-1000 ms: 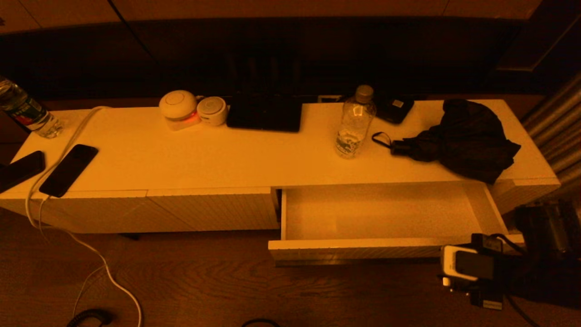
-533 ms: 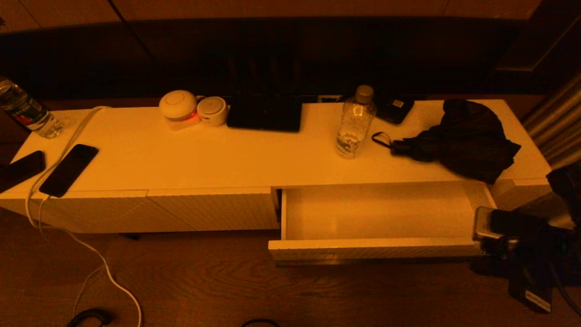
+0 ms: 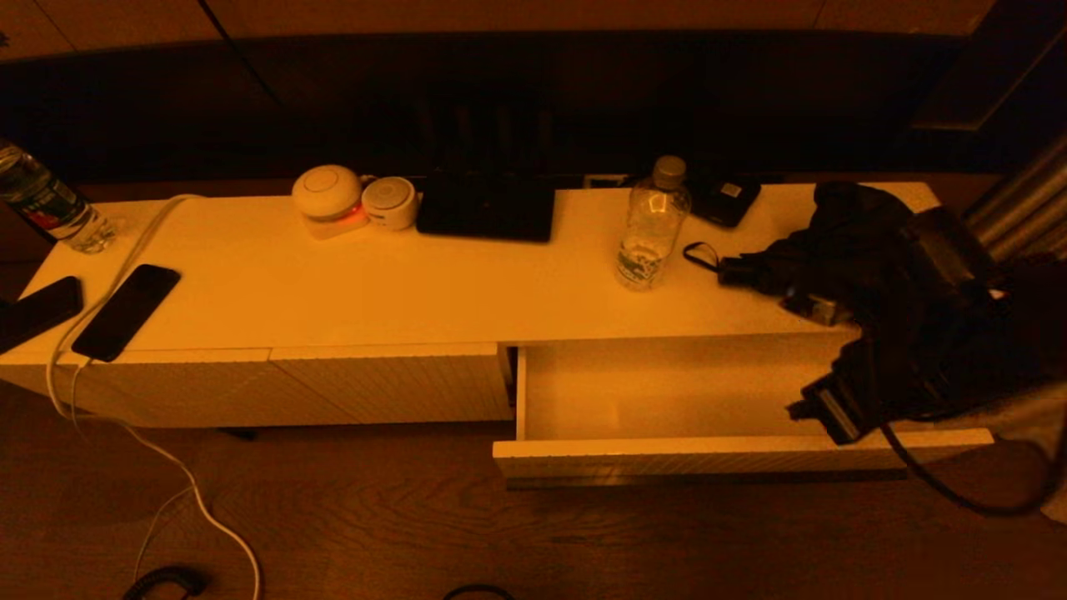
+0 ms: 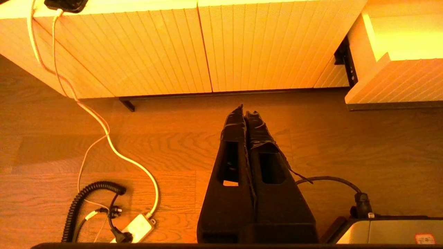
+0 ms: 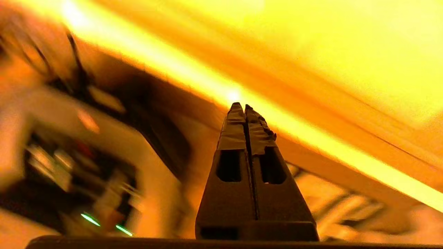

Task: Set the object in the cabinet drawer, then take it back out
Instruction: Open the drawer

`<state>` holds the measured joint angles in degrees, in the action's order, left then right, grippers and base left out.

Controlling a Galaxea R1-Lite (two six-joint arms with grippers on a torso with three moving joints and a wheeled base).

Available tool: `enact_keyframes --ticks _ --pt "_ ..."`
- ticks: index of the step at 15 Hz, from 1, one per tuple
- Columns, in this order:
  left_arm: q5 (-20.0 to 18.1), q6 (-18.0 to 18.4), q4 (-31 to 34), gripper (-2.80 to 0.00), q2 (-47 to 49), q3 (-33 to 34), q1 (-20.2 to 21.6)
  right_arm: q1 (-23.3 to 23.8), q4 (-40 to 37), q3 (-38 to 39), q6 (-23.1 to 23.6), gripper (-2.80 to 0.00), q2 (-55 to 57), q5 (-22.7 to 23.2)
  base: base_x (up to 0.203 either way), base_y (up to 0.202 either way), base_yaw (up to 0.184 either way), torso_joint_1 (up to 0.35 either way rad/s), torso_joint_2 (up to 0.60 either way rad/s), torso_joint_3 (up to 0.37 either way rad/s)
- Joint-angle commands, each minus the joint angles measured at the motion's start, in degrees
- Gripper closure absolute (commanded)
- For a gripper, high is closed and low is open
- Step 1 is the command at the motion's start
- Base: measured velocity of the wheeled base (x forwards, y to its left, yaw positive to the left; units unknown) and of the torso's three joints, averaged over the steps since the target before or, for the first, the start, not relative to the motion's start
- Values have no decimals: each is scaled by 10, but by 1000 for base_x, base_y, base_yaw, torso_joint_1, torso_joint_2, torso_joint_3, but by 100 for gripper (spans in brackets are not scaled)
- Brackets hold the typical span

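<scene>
Right gripper [image 5: 244, 105] clenched on nothing, fingers pressed flat together, arm raised over the right end of the cabinet drawer [image 3: 700, 457], dark wrist bulk overlapping the black umbrella [image 3: 842, 242]. Exact fingertip spot lost in the head view among dark shapes. Left gripper [image 4: 245, 112] also clenched and empty, hanging low over the wooden floor [image 4: 363, 145] just near of the ribbed front panels [image 4: 193, 45]. Drawer pulled out toward the near side, interior bare and pale. On the cabinet top [image 3: 375, 283]: clear water bottle [image 3: 652, 225] just left of the umbrella, two round white devices [image 3: 354, 200] far left of centre, black phone [image 3: 125, 311] at the left edge, white cable [image 4: 104, 128] trailing to the floor.
</scene>
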<state>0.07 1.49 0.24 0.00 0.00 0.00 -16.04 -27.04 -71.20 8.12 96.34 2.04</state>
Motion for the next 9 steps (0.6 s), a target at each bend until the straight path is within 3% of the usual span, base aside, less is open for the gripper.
enact_keyframes --ticks 1,4,7,9 --pt "0 0 0 0 0 0 0 -7 1 -49 -60 0 74 -1 0 0 0 0 0 0" --pt "0 0 0 0 0 0 0 -10 2 -102 -125 0 141 -10 0 0 0 0 0 0" --pt "0 0 0 0 0 0 0 -10 1 -146 -179 0 191 -68 0 0 0 0 0 0" --pt "0 0 0 0 0 0 0 -10 1 -156 -185 0 198 -71 0 0 0 0 0 0"
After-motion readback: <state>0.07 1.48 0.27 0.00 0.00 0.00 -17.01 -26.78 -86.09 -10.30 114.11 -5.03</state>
